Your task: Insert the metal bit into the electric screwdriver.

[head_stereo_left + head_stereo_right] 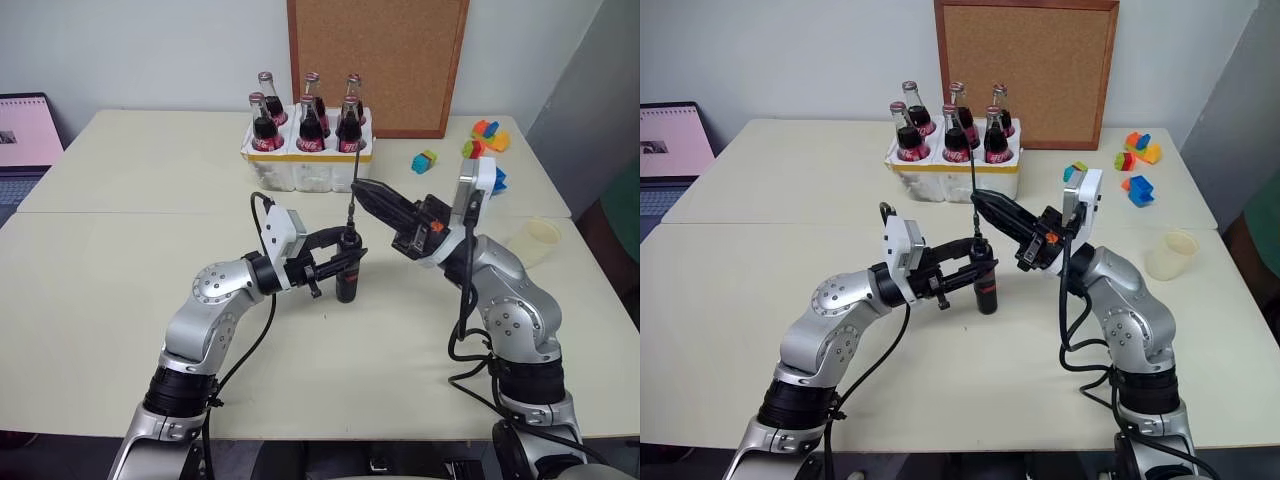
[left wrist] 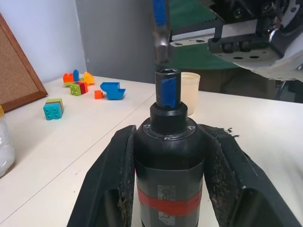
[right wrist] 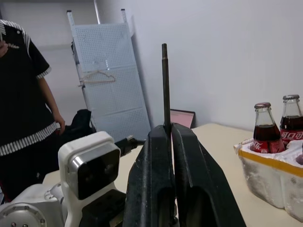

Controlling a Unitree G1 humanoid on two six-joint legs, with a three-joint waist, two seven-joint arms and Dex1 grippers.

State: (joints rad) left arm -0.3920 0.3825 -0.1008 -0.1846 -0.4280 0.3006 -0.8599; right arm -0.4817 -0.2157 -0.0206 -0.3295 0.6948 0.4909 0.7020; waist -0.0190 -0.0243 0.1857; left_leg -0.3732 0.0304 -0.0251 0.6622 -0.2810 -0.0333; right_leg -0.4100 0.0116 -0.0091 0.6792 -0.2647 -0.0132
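Cream table (image 1: 120, 300) with both arms raised over its middle. A white crate (image 1: 305, 165) near the far edge holds six glass bottles (image 1: 310, 125) of dark drink with red labels, standing upright in two rows of three. A pale cup (image 1: 1171, 255) stands alone near the right edge; whether it holds anything cannot be told.

The left gripper (image 1: 340, 262) is clamped on the electric screwdriver (image 1: 347, 272), one black finger on each side of its body, and holds it upright with its base at or just above the tabletop; contact cannot be told. The right gripper (image 1: 362, 190) is pinched tight on the metal bit (image 1: 352, 185), which stands roughly vertical directly over the screwdriver's nose, its lower end at or just above the nose.

The left wrist view alone shows the nose from close by: a narrow collar wrapped in blue tape, its socket open at the top, a red band around the body lower down, and a taped end hanging just above the socket. The right wrist view alone shows the bit's upper length rising straight from between the closed fingers (image 3: 189, 161), and a person in dark clothing (image 3: 21, 85) standing beyond the table. The head views show coloured toy blocks (image 1: 485, 135) at the far right, a cork board (image 1: 378, 60) against the wall and a laptop (image 1: 25, 135) at the left edge.
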